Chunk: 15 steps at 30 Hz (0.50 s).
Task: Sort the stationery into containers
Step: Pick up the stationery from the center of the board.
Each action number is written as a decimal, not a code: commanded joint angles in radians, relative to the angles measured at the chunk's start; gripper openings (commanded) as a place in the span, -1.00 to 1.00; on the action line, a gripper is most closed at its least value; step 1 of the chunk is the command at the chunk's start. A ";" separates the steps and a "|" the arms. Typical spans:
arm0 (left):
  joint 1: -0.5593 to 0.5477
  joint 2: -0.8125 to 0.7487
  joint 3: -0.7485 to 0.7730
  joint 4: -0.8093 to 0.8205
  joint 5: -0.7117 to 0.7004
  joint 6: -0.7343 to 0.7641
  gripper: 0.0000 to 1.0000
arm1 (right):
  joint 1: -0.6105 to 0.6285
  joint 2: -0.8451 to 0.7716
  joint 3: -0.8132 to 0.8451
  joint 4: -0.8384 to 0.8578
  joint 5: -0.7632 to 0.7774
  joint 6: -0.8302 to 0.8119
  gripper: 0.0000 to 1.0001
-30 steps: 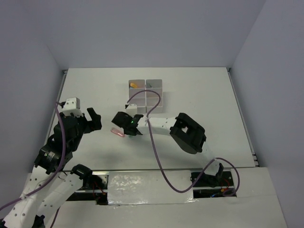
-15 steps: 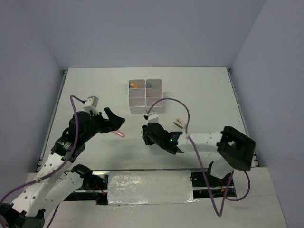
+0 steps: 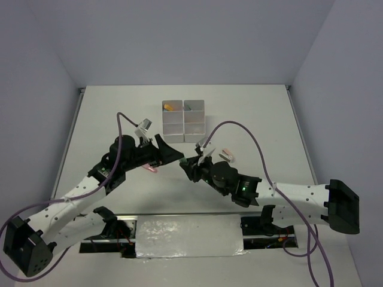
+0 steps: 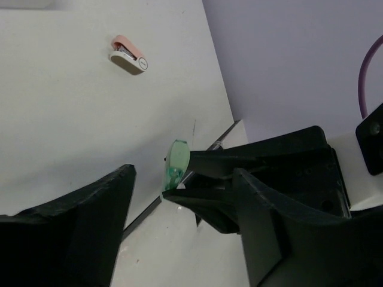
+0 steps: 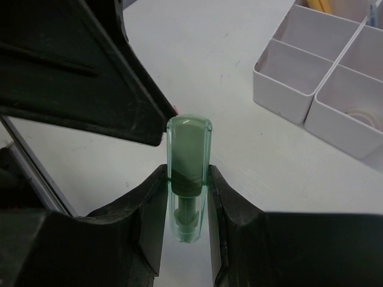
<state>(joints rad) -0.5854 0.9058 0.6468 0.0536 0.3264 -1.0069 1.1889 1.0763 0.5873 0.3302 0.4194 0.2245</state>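
Observation:
My right gripper (image 5: pixel 187 182) is shut on a stubby green marker (image 5: pixel 188 143) and holds it upright above the table. In the top view this gripper (image 3: pixel 190 165) is near the table's middle front. My left gripper (image 3: pixel 171 153) is open and empty, right beside it, its jaws facing the marker (image 4: pixel 177 164). One left finger (image 5: pixel 90 72) looms just left of the marker. A pink marker (image 3: pixel 149 169) lies on the table under the left arm. The white containers (image 3: pixel 184 119) stand further back, and show in the right wrist view (image 5: pixel 311 84).
A small pink and white stapler-like clip (image 3: pixel 226 155) lies right of the grippers, also in the left wrist view (image 4: pixel 128 55). An orange item (image 3: pixel 169 107) sits in the far left compartment. The right arm's purple cable (image 3: pixel 251 134) arches over the table.
The left gripper has swung right towards the table's middle, close to the right gripper. The right gripper has come back from the pink marker's side and now stays near the middle.

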 commanded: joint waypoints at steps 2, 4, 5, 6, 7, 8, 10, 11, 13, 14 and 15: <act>-0.019 0.030 0.037 0.094 -0.003 -0.027 0.45 | 0.041 -0.003 0.043 0.043 0.045 -0.063 -0.73; -0.027 0.042 0.037 0.103 0.002 -0.027 0.18 | 0.049 0.010 0.058 0.043 0.059 -0.073 -0.73; -0.031 0.044 0.039 0.094 -0.004 -0.021 0.16 | 0.048 0.011 0.060 0.043 0.059 -0.076 -0.73; -0.033 0.048 0.040 0.091 -0.007 -0.018 0.17 | 0.052 0.010 0.063 0.050 0.055 -0.079 -0.73; -0.033 0.053 0.037 0.091 -0.009 -0.016 0.11 | 0.052 0.010 0.063 0.052 0.039 -0.080 -0.73; -0.031 0.056 0.037 0.089 -0.013 -0.010 0.05 | 0.054 0.008 0.065 0.053 0.032 -0.083 -0.72; -0.033 0.064 0.036 0.092 -0.009 -0.004 -0.24 | 0.057 0.011 0.069 0.055 0.030 -0.086 -0.72; -0.031 0.065 0.036 0.097 -0.004 -0.002 -0.37 | 0.057 0.014 0.071 0.053 0.035 -0.085 -0.72; -0.033 0.067 0.039 0.097 0.002 0.004 -0.78 | 0.057 0.014 0.077 0.050 0.036 -0.085 -0.72; -0.034 0.067 0.040 0.100 0.003 0.019 -0.95 | 0.055 0.019 0.081 0.044 0.038 -0.085 -0.70; -0.034 0.067 0.045 0.100 0.002 0.031 -1.00 | 0.057 0.019 0.082 0.040 0.035 -0.085 -0.64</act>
<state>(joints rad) -0.6140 0.9672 0.6525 0.0994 0.3195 -0.9997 1.2346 1.0916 0.6159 0.3267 0.4458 0.1585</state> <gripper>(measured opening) 0.305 0.352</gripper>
